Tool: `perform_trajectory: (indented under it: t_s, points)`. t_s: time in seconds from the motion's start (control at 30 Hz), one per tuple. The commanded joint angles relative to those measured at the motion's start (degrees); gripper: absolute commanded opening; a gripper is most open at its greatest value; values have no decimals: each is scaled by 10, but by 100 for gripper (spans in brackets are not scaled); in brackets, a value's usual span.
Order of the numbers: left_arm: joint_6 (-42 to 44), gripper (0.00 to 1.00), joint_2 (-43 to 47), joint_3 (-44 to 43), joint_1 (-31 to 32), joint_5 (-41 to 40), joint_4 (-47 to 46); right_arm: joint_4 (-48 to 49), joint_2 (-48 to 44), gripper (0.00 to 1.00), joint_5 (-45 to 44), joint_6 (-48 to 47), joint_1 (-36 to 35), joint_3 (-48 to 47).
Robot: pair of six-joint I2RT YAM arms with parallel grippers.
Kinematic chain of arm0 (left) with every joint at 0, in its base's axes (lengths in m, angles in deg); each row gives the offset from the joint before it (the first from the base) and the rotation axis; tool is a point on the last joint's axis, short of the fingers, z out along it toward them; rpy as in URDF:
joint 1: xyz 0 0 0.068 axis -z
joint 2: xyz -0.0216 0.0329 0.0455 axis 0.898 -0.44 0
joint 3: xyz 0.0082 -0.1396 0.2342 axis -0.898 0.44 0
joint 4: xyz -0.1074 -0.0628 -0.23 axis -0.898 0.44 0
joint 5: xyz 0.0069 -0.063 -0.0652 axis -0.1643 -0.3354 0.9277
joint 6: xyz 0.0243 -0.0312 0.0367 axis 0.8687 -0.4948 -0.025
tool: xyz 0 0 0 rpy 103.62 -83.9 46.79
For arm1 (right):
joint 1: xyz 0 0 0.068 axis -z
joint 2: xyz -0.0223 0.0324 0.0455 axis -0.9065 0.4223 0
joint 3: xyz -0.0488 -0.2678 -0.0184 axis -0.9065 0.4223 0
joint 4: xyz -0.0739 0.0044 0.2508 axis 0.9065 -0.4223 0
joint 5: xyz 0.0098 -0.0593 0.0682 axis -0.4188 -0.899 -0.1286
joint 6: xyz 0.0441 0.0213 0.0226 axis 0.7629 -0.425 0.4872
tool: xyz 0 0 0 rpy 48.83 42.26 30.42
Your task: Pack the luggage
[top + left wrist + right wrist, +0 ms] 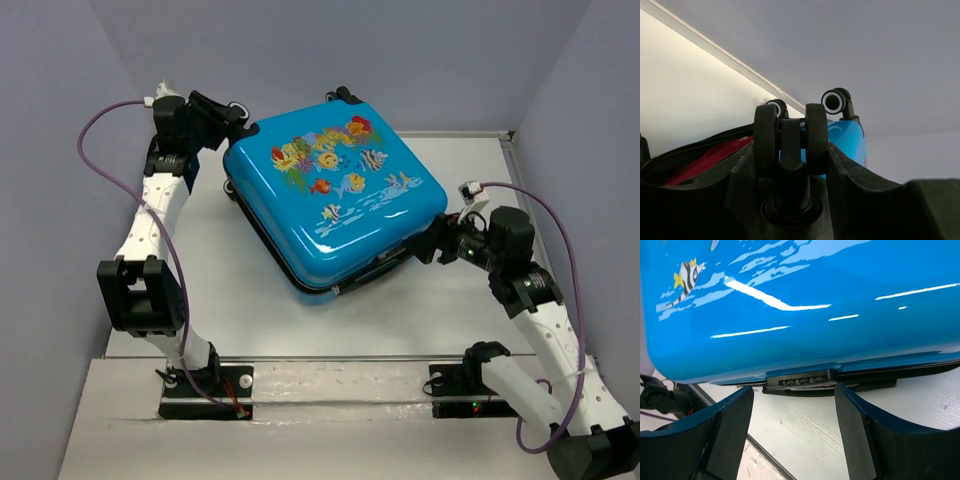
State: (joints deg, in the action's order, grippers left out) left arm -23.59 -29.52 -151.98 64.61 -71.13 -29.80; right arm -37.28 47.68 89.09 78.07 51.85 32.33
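Observation:
The bright blue luggage lies flat on the table, fish-print face up, lid down with a dark gap along its seam. My left gripper is at its far left corner, shut on a black double wheel of the case, which sits between the fingers in the left wrist view. Something red shows inside the gap. My right gripper is open and empty at the near right edge, just short of the black combination lock. The blue shell fills the right wrist view above the gripper.
The white table runs to grey walls at the back and both sides. Two more wheels of the case stick up at its far edge. A metal rail crosses the near edge by the arm bases.

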Motion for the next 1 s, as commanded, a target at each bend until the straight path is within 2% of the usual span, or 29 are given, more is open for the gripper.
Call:
perform_trajectory:
  t_s: [0.0, 0.07, 0.2, 0.33, 0.37, 0.47, 0.6, 0.8, 0.97]
  points:
    - [20, 6, 14, 0, -10, 26, -90, -9, -16, 70, 10, 1, -31, -14]
    - [20, 6, 7, 14, -24, 26, -92, -10, -20, 70, -18, 2, -43, -10]
    - [16, 6, 13, 58, -33, 23, -103, -5, -15, 67, -21, 4, -56, -17]
    - [20, 6, 35, 107, -48, 11, -106, 11, 8, 50, -42, 13, -109, -6]
    - [22, 6, 43, 118, -50, 7, -107, 18, 11, 46, -48, 17, -147, 0]
    - [33, 6, 38, 141, -56, -2, -113, 57, 18, 45, -95, 29, -212, 29]
    - [34, 6, 17, 133, -62, 4, -126, 100, 16, 43, -155, 44, -303, 57]
    - [21, 6, -6, 75, -65, 15, -123, 160, 15, 39, -188, 63, -345, 117]
    - [24, 6, -23, 48, -69, 10, -111, 213, 55, 35, -239, 63, -397, 141]
